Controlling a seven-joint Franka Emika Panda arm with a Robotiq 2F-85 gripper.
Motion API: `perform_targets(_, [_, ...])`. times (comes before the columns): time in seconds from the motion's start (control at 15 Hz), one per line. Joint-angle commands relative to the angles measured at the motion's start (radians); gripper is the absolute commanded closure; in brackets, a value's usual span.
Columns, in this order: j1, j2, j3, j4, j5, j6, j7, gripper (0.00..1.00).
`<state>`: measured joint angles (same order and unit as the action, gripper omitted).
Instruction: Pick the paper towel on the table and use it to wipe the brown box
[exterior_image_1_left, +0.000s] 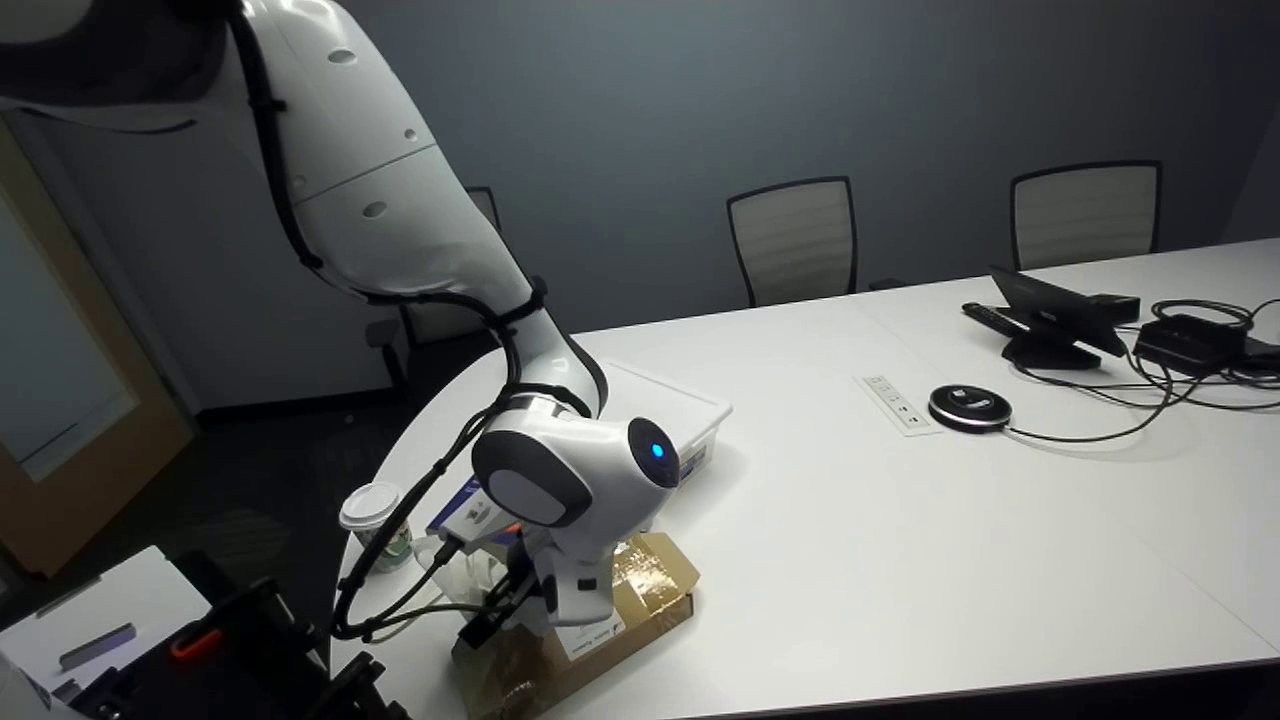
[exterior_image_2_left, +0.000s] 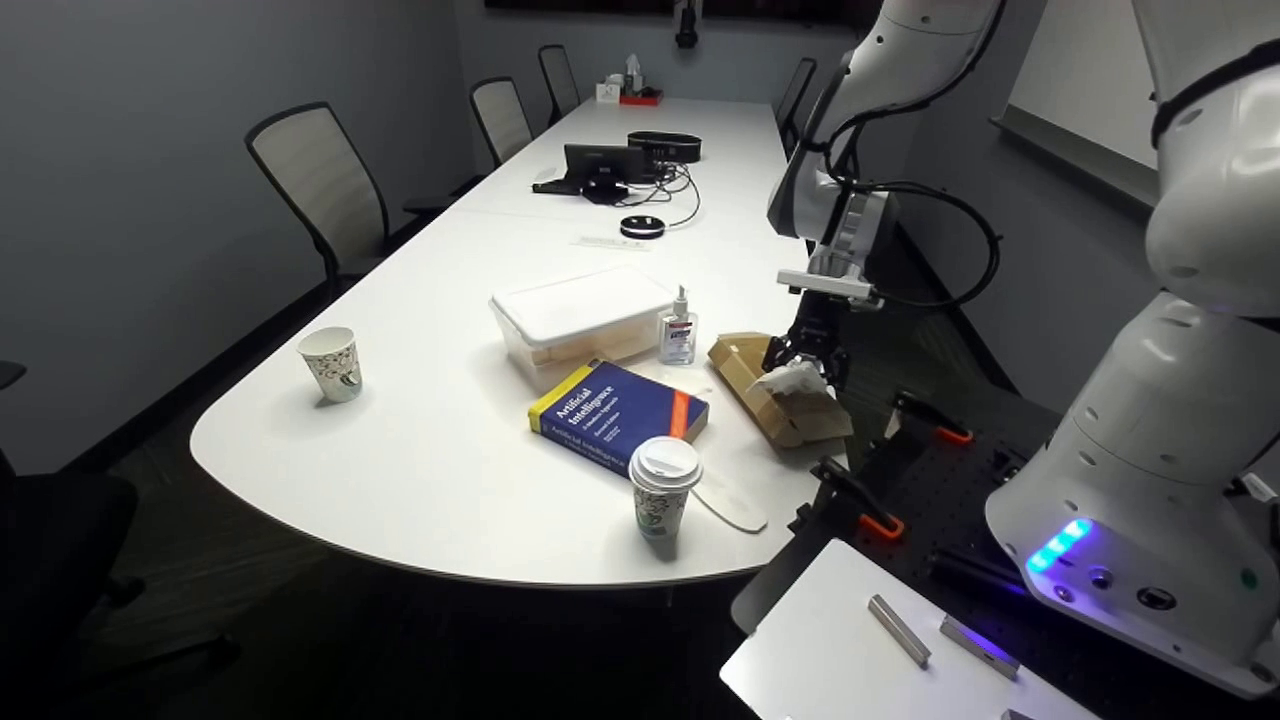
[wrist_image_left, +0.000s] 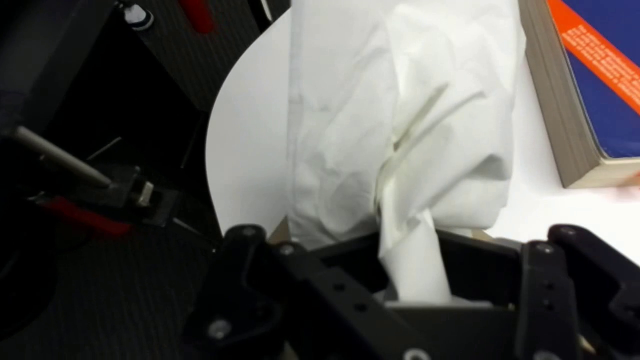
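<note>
The paper towel (wrist_image_left: 425, 125) is a crumpled off-white sheet. In the wrist view my gripper (wrist_image_left: 409, 242) is shut on a twisted part of it, and the rest spreads out beyond the fingers. The towel also shows in both exterior views (exterior_image_1_left: 465, 575) (exterior_image_2_left: 795, 380). The brown box (exterior_image_1_left: 645, 580) lies on the white table (exterior_image_1_left: 900, 560) near its edge. In an exterior view the gripper (exterior_image_2_left: 805, 358) is low over the box (exterior_image_2_left: 745, 365), with the towel against its top. Exact contact is hard to tell. In the wrist view the towel and gripper hide most of the box.
A blue book (exterior_image_2_left: 620, 410) lies beside the box. A lidded paper cup (exterior_image_2_left: 662, 500), a white-lidded plastic container (exterior_image_2_left: 585, 310) and a sanitizer bottle (exterior_image_2_left: 678, 335) stand nearby. An open paper cup (exterior_image_2_left: 335, 365) is farther off. Black clamps (exterior_image_2_left: 860, 495) sit at the robot's mount.
</note>
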<state>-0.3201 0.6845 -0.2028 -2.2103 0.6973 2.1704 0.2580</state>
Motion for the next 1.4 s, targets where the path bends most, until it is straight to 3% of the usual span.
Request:
perform_targets(0.0, [-0.003,0.053,0.019,0.071,0.032,0.021,-0.030,1.00])
perform_targets(0.67, [0.010,0.001,-0.021,0.054,0.009,0.146,-0.003,1.00])
perform_targets(1.07, [0.003,0.028,-0.046,0.067,-0.028,0.121,0.011,1.00])
perform_targets(1.33, [-0.002,0.050,-0.019,0.085,-0.029,0.100,-0.011,1.00])
